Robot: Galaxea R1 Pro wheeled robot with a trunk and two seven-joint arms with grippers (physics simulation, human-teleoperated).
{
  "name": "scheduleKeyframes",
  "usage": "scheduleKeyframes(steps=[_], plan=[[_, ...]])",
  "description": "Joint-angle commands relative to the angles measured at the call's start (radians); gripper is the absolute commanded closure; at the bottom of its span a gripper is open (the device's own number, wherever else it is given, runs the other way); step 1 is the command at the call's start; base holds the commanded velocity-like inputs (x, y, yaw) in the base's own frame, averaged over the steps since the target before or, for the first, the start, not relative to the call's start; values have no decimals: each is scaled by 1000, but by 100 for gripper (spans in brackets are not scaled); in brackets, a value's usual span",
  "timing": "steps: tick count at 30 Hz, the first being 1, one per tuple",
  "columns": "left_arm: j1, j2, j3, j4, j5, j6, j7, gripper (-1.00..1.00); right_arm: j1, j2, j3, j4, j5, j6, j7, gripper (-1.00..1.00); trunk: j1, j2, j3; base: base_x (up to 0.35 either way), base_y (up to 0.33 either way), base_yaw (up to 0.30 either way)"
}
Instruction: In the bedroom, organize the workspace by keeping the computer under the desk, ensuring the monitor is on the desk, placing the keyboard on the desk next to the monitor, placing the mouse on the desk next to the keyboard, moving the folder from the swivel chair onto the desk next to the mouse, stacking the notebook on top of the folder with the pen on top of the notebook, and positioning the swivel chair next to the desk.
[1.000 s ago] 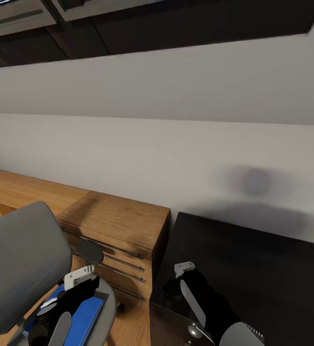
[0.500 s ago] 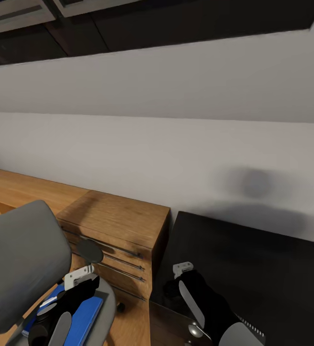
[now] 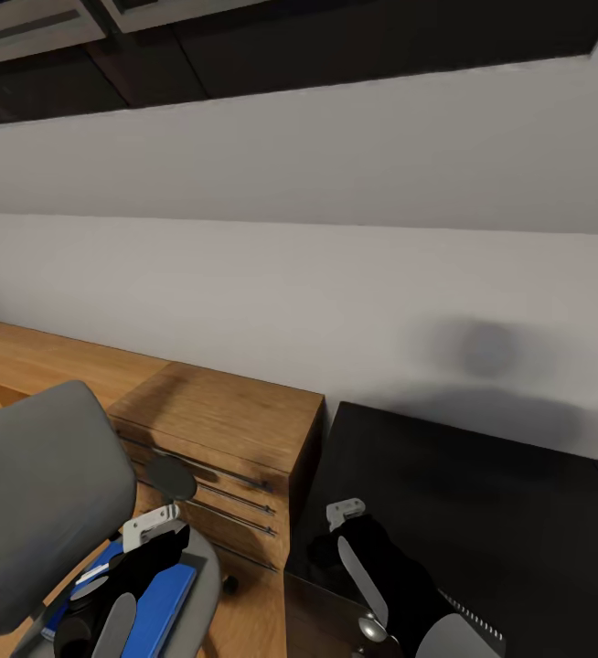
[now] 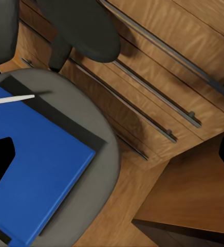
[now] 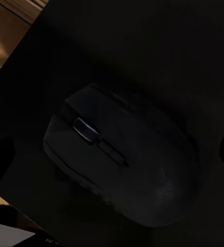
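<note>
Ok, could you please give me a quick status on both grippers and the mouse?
Right gripper over the mouse on the desk, jaw state unclear. Left gripper above the folder on the swivel chair. No obstruction seen.

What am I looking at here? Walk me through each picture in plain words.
This is a simulated two-armed robot on wheels. The large picture comes from a camera on its head, looking down over both arms. Its left gripper hangs over a grey swivel chair, beside a wooden drawer unit. Its right gripper is over the black desk.

The other two pictures come from cameras on the wrists. The left wrist view looks down on a blue folder lying on the chair seat, with a thin white stick, perhaps a pen, on it. The right wrist view shows a dark mouse on the desk, between the open fingers. Neither gripper holds anything.
</note>
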Motion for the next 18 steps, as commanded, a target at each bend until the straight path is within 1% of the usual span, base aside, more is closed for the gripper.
scheduleKeyframes(steps=[1,2,7,12,16,18], plan=[[-1,-1,1,-1,11,4,8,-100,-1,0,3,-1,-11,3,-10,-100,0,-1,-1,0,0,0],[-1,-1,1,-1,11,4,8,-100,-1,0,3,-1,-11,3,-10,-100,0,-1,-1,0,0,0],[0,-2,0,-2,11,4,8,-100,-1,0,3,-1,-11,3,-10,-100,19,-36,-17,0,0,0],[0,-2,1,-3,11,4,8,-100,-1,0,3,-1,-11,3,-10,-100,19,-36,-17,0,0,0],[0,-2,0,-3,11,4,8,-100,-1,0,3,-1,-11,3,-10,-100,35,-64,-29,0,0,0],[-1,-2,0,-3,11,4,8,-100,-1,0,3,-1,-11,3,-10,-100,35,-64,-29,0,0,0]])
